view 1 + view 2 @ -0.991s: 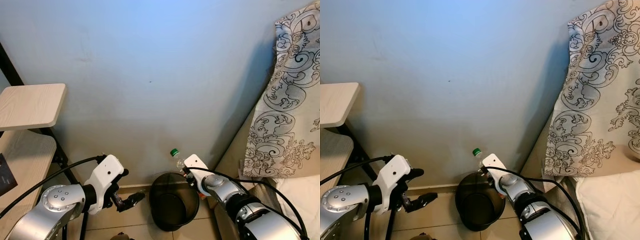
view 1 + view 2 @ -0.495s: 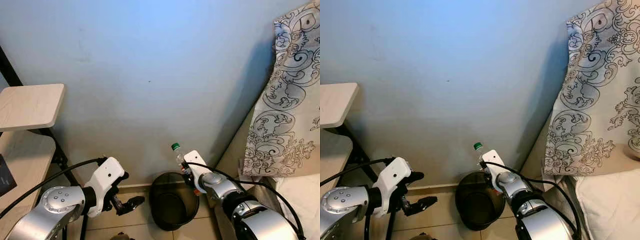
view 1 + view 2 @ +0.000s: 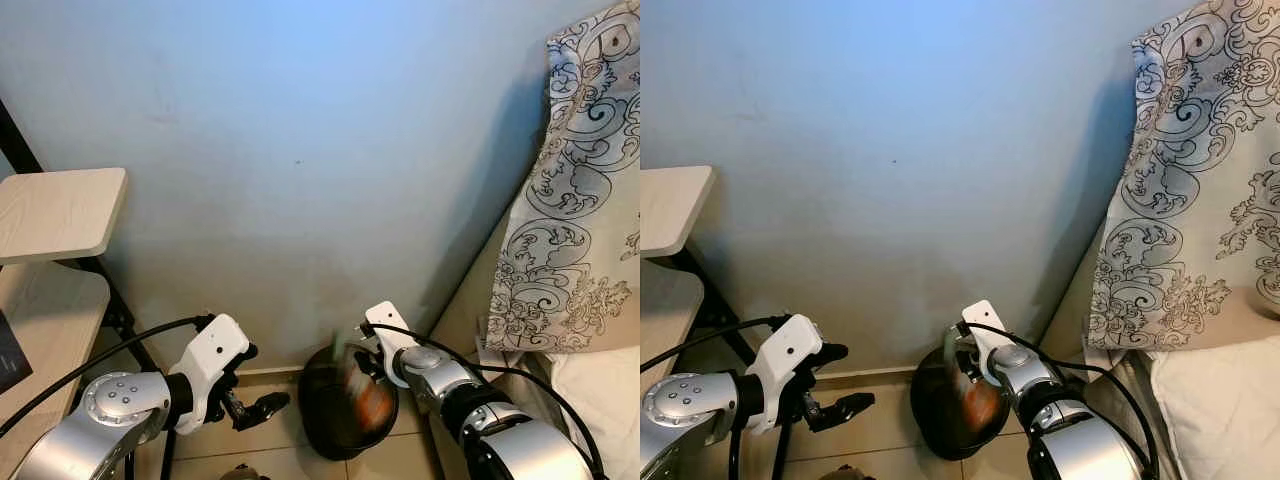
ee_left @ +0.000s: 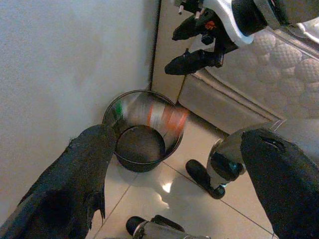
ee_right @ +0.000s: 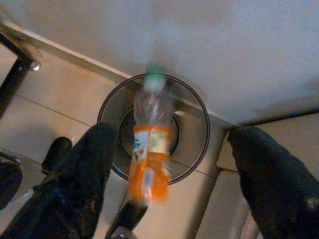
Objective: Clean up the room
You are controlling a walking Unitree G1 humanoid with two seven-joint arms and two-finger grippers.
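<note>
A clear plastic bottle [image 5: 148,145] with a green cap and orange label is in mid-air, blurred, falling into the round black waste bin [image 5: 199,124] that stands on the tile floor against the blue wall. My right gripper [image 4: 185,46] hangs open just above the bin [image 3: 318,425], its fingers [image 5: 87,184] spread wide with the bottle [image 3: 356,384] below them. To the left of the bin, high over the floor, my left gripper [image 3: 262,378] is open and holds nothing.
Pale wooden shelves [image 3: 60,208] on a black frame stand at the left. A bed with a patterned pillow [image 3: 585,190] and quilted mattress [image 4: 279,64] is close on the right of the bin. My feet [image 4: 202,178] are on the tiles near it.
My right gripper has let go of the bottle, which was held upright over the bin. It now drops into the bin as a blur. The left arm stays put.
</note>
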